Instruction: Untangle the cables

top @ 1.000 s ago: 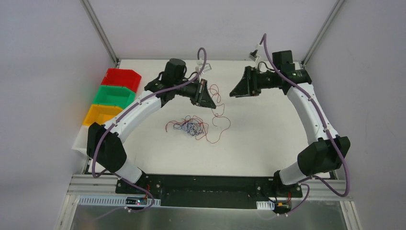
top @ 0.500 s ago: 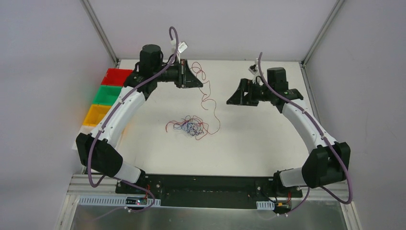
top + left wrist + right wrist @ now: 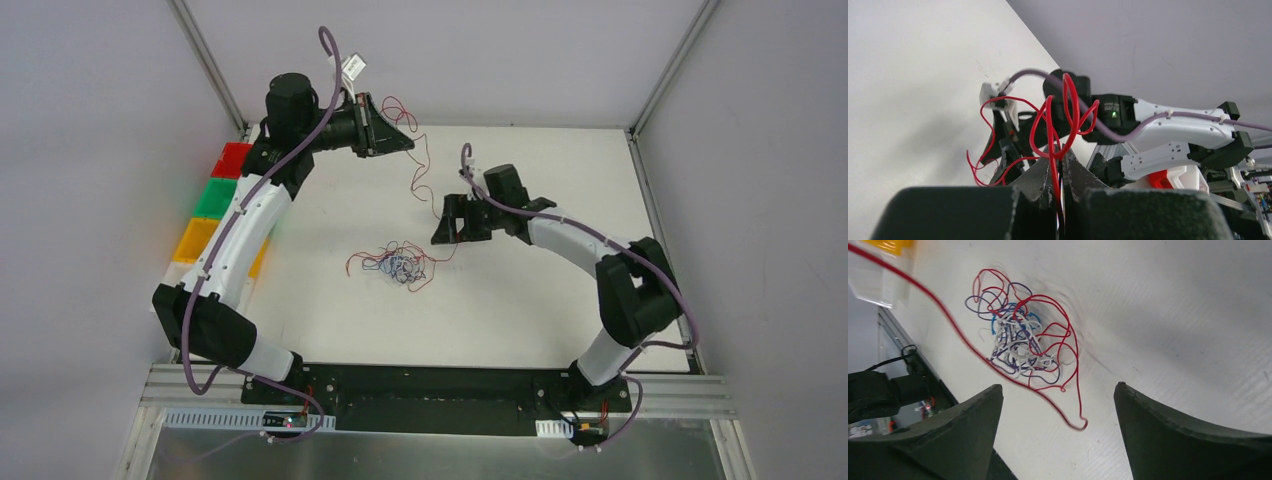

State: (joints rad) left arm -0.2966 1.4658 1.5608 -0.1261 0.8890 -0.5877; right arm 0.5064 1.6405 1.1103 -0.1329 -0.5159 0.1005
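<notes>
The cables (image 3: 395, 265) lie as a small knot of red, blue, white and dark strands on the white table (image 3: 560, 290). One red cable (image 3: 418, 180) rises out of the knot to my left gripper (image 3: 403, 143), which is raised at the back left and shut on it. In the left wrist view the red cable (image 3: 1053, 130) loops above the closed left gripper (image 3: 1064, 152). My right gripper (image 3: 443, 232) hovers low just right of the knot, open and holding nothing. In the right wrist view the cables (image 3: 1020, 342) lie beyond the open right gripper (image 3: 1058, 386).
Red (image 3: 232, 158), green (image 3: 213, 198) and yellow (image 3: 190, 240) bins line the table's left edge. Metal frame posts (image 3: 205, 60) stand at the back corners. The right arm's elbow (image 3: 635, 290) is folded over the table's right side.
My left gripper rose and pulled back to the left, drawing the red cable out of the knot. The right arm swung down and left to the knot, its jaws opening wider.
</notes>
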